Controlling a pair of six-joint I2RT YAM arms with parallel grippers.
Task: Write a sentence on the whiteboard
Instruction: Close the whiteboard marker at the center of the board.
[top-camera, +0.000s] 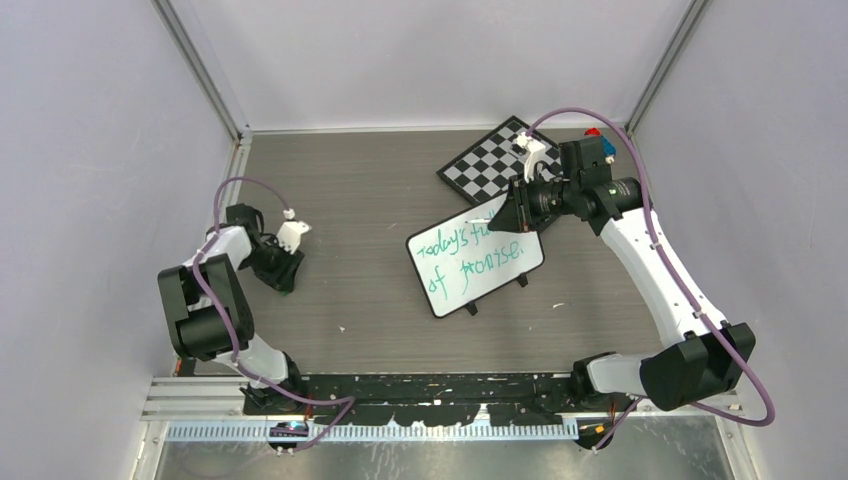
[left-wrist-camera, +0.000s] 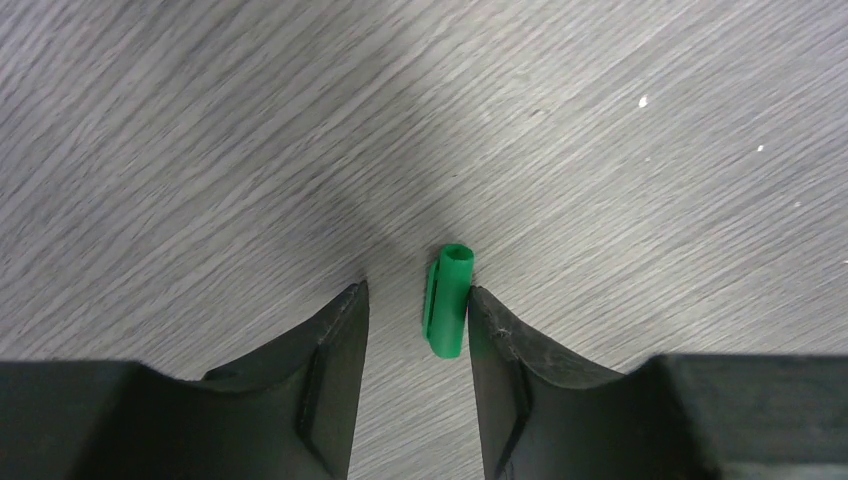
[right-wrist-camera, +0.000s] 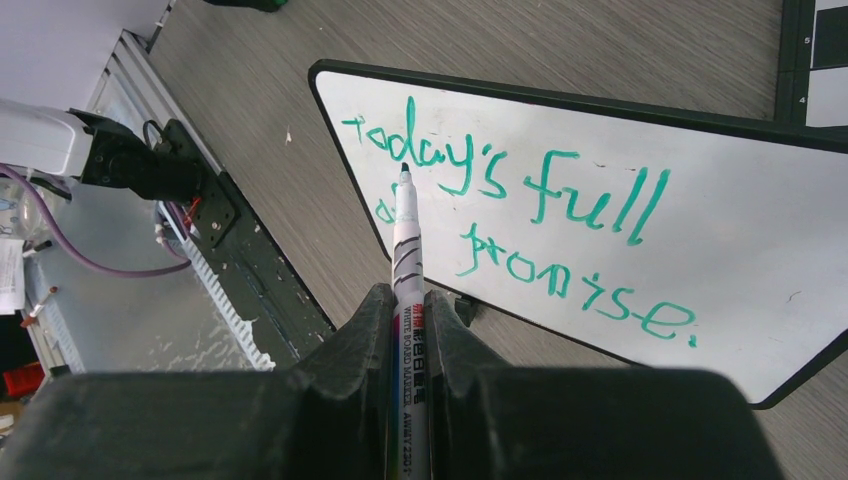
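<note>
The whiteboard lies tilted mid-table, its white face showing the sentence in green, two lines reading "today's full of promise." My right gripper is shut on a white marker with its cap off. The marker's dark tip points at the board's left end by "today's". In the top view this gripper hovers at the board's far edge. My left gripper is open, low over the table at the left. A green marker cap lies between its fingers, touching the right finger only.
A black-and-white chessboard lies behind the whiteboard at the back right, its corner also in the right wrist view. The metal base rail runs along the near edge. Grey walls close in both sides.
</note>
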